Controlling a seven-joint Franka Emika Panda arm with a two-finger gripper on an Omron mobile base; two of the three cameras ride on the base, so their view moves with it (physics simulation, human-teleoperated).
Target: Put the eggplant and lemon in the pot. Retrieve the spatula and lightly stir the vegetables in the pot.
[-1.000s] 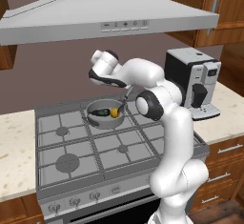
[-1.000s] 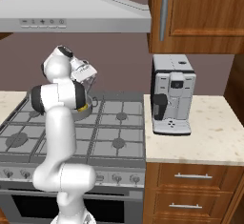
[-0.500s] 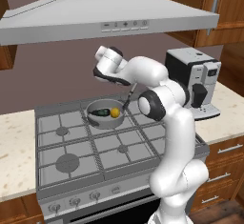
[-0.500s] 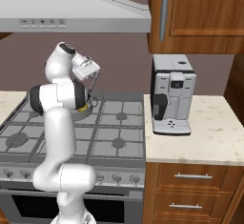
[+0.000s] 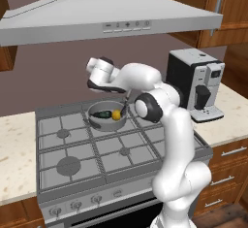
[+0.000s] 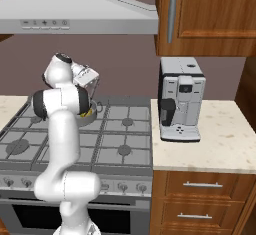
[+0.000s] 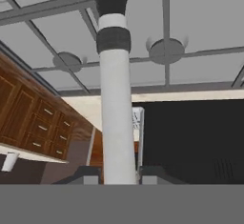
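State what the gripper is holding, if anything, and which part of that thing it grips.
The gripper holds the spatula by its pale handle, the fingertips closed on either side; the black blade end points away toward the stove.

eggplant (image 5: 102,114) left of lemon (image 5: 116,116), in pot (image 5: 94,121)

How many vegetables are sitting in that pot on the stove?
2: the dark eggplant lies on the left inside the pot, the yellow lemon right beside it.

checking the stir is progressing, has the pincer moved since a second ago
Yes. In the left base view the pincer, shut on the spatula, has drifted left and slightly down, still above the pot.
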